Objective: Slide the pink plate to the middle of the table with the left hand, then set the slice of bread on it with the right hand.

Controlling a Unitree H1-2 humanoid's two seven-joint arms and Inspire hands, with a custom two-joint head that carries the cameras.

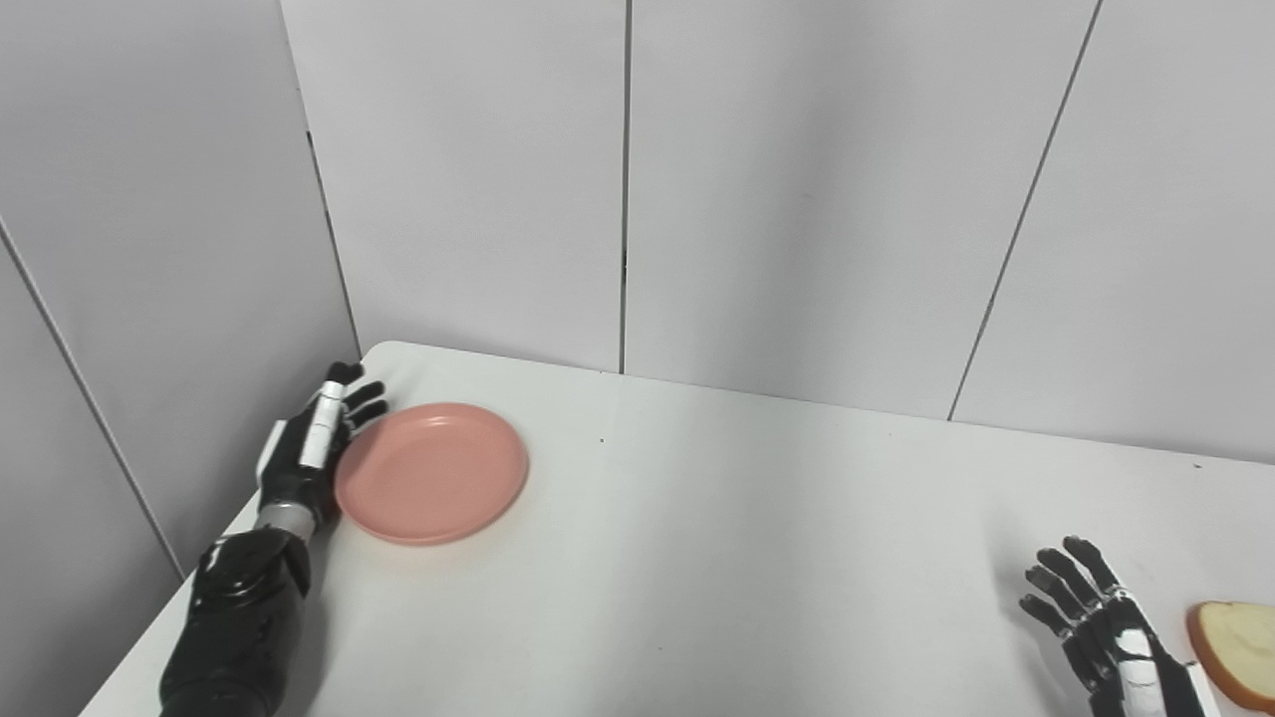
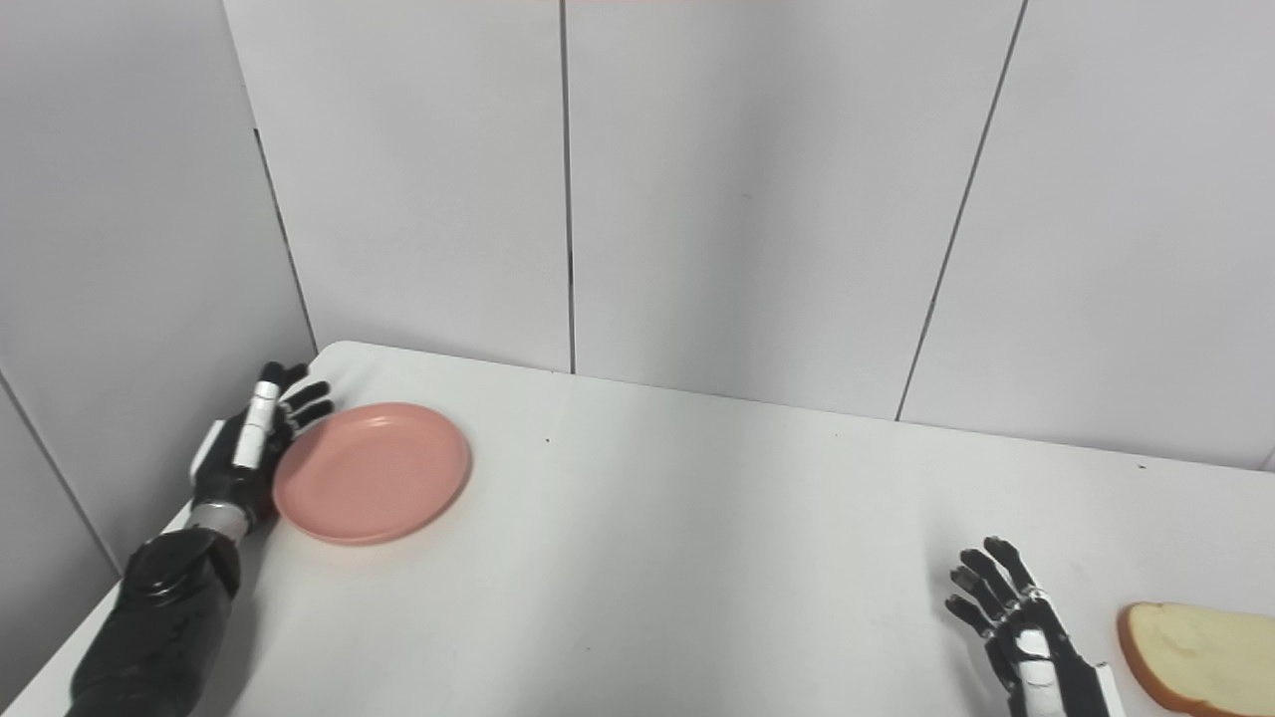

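In the left eye view, the round pink plastic plate point(image 1: 430, 472) lies flat on the white table point(image 1: 757, 558), near the far left corner and well apart from the middle. The left hand point(image 1: 304, 453) stands on its edge just beside the left rim of the plate, fingers stretched and holding nothing. I think it is set on the outer side so that it can push the plate to the right, toward the centre. I cannot tell if the palm already touches the rim. The right hand point(image 1: 1111, 627) waits at the lower right, fingers spread apart and empty, near the slice of white bread with brown crust point(image 1: 1238, 649), which is cut by the picture's edge.

In the right eye view, the bread slice point(image 2: 1195, 657) shows more fully, lying flat on the table just right of the right hand point(image 2: 1021, 637). The plate has not reached the middle, so the sliding step looks not yet done.
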